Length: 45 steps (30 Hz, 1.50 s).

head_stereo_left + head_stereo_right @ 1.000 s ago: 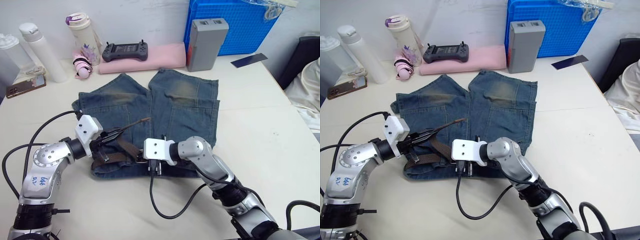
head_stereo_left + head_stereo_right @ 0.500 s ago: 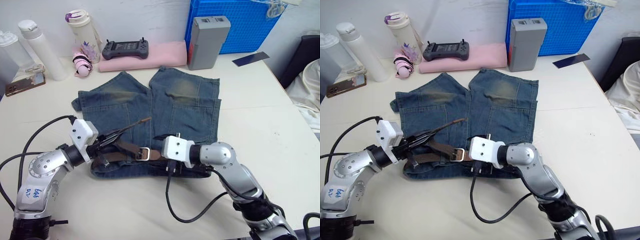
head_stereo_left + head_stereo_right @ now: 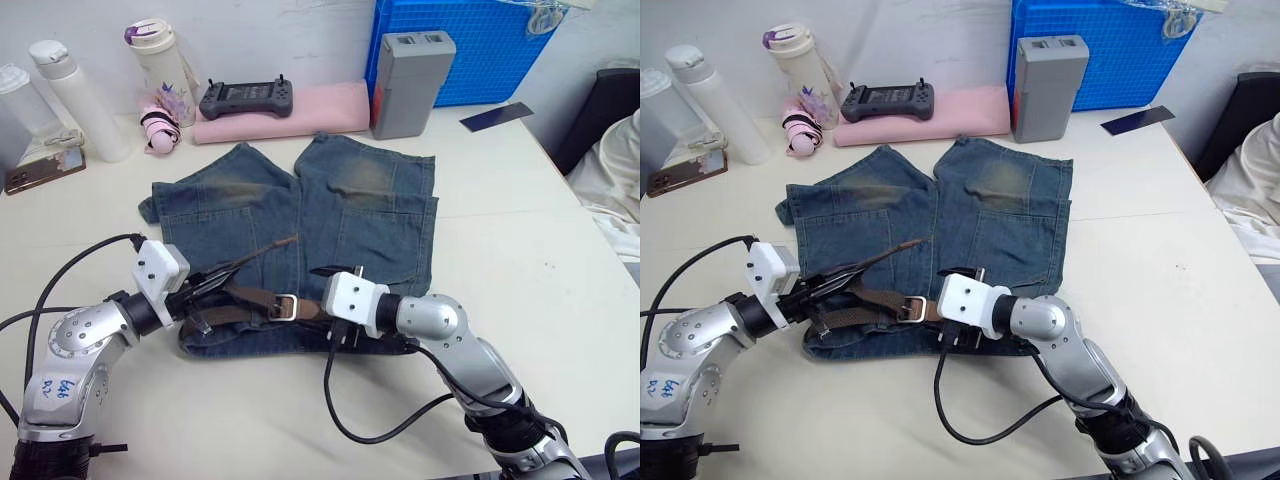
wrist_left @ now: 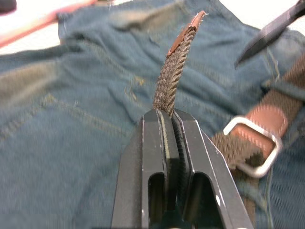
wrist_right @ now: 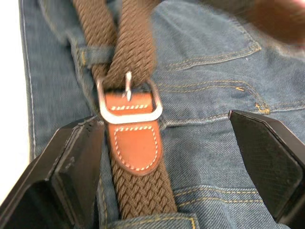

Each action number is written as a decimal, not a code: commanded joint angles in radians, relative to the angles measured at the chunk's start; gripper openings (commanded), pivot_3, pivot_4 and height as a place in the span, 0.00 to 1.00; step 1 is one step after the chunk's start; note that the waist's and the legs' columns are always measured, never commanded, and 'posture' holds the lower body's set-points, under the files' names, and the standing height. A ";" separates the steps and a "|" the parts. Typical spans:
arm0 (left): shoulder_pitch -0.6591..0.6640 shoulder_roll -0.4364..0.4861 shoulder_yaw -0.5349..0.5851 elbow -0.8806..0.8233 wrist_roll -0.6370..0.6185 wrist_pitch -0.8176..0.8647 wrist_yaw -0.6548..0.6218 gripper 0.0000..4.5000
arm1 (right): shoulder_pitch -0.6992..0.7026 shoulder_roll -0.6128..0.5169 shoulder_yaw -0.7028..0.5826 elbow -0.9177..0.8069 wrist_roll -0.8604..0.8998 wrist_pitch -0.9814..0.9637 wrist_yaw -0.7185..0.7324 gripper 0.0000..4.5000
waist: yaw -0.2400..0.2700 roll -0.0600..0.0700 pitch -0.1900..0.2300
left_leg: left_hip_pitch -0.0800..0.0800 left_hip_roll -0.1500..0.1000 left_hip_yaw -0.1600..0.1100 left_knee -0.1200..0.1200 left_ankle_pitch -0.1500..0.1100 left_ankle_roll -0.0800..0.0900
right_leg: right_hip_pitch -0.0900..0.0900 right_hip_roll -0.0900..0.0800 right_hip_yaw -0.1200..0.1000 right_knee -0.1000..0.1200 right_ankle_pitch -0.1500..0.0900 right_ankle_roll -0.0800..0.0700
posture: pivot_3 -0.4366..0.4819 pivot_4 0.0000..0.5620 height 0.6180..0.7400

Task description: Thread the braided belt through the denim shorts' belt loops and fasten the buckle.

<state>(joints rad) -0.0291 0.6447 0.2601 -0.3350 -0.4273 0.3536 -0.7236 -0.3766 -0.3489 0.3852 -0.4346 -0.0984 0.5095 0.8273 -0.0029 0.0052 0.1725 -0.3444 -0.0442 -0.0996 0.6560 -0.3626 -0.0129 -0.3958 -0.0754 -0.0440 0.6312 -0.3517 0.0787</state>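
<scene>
Belt (image 3: 250,303): brown braid, lying along the waistband of the shorts (image 3: 300,240), passing under a belt loop (image 5: 93,56) just beyond the buckle (image 5: 128,102); prong through the weave, tan end beneath. Free tail (image 4: 174,71) rises off the denim, pinched tight in my left claw (image 4: 167,125). My right claw (image 5: 162,157) hangs just over the buckle, fingers (image 5: 71,167) spread wide to either side of the strap, touching nothing. Shorts: flat on the white table (image 3: 530,220), legs pointing away. Beyond them: pink cloth (image 3: 290,105) bearing a controller (image 3: 247,98), grey box (image 3: 410,68), blue crate (image 3: 470,45), bottles (image 3: 75,90).
</scene>
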 commanded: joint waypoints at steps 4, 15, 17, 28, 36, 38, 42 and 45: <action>0.011 -0.006 0.048 0.070 0.023 -0.067 0.024 0.00 | -0.056 0.033 -0.002 -0.060 0.098 0.128 -0.004 0.81 | -0.002 0.000 0.000 | 0.000 0.000 0.000 0.001 0.000 0.000 | 0.000 0.000 0.000 0.001 0.000 0.000 | 0.48 0.27 1.00; 0.110 -0.046 0.050 0.043 0.035 -0.094 0.069 0.00 | -0.154 0.136 0.064 0.049 0.108 0.247 -0.102 0.01 | -0.010 0.000 0.000 | -0.001 0.000 0.000 0.005 0.000 0.000 | -0.002 0.000 0.001 0.006 0.000 0.000 | 0.48 0.27 1.00; 0.124 -0.049 0.049 0.032 0.035 -0.093 0.074 0.00 | -0.158 0.136 0.085 0.056 0.112 0.252 -0.100 0.01 | -0.010 0.000 0.000 | -0.001 -0.001 0.000 0.006 0.000 0.000 | -0.002 -0.001 0.001 0.007 0.000 0.000 | 0.48 0.27 1.00; 0.161 -0.056 0.053 0.011 0.041 -0.107 0.094 0.00 | -0.187 0.132 0.162 0.141 0.109 0.242 -0.095 0.01 | -0.025 0.000 0.000 | -0.001 -0.001 0.000 0.006 0.000 0.000 | -0.002 -0.001 0.001 0.009 0.000 0.000 | 0.48 0.27 1.00; 0.176 -0.059 0.048 0.009 0.052 -0.128 0.103 0.00 | -0.249 0.122 0.215 0.195 0.112 0.262 -0.059 0.01 | -0.026 0.000 0.000 | -0.001 -0.001 0.000 0.007 0.000 0.000 | -0.002 -0.001 0.002 0.010 0.000 0.000 | 0.48 0.27 1.00; 0.175 -0.061 0.046 0.011 0.055 -0.132 0.105 0.00 | -0.267 0.113 0.235 0.197 0.112 0.273 -0.041 0.01 | -0.026 0.000 0.000 | 0.000 -0.001 0.000 0.007 0.000 0.000 | -0.002 -0.001 0.002 0.011 0.000 0.000 | 0.48 0.27 1.00; 0.172 -0.065 0.042 0.016 0.062 -0.140 0.106 0.00 | -0.305 0.116 0.245 0.208 0.117 0.293 -0.027 0.01 | -0.026 0.000 0.000 | 0.000 -0.001 0.000 0.007 0.000 0.000 | -0.002 -0.001 0.002 0.011 0.000 0.000 | 0.48 0.27 1.00; 0.174 -0.067 0.041 0.031 0.073 -0.158 0.100 0.00 | -0.351 0.123 0.241 0.239 0.123 0.307 -0.011 0.01 | -0.026 0.000 0.000 | 0.000 -0.001 0.000 0.007 0.000 0.000 | -0.002 -0.001 0.002 0.011 0.000 0.000 | 0.48 0.27 1.00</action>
<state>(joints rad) 0.1375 0.5814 0.2951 -0.3006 -0.3629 0.2230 -0.6228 -0.7018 -0.2375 0.6235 -0.2024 0.0131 0.8086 0.8040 -0.0291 0.0051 0.1724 -0.3448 -0.0455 -0.0996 0.6635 -0.3629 -0.0125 -0.3980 -0.0763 -0.0420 0.6425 -0.3518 0.0783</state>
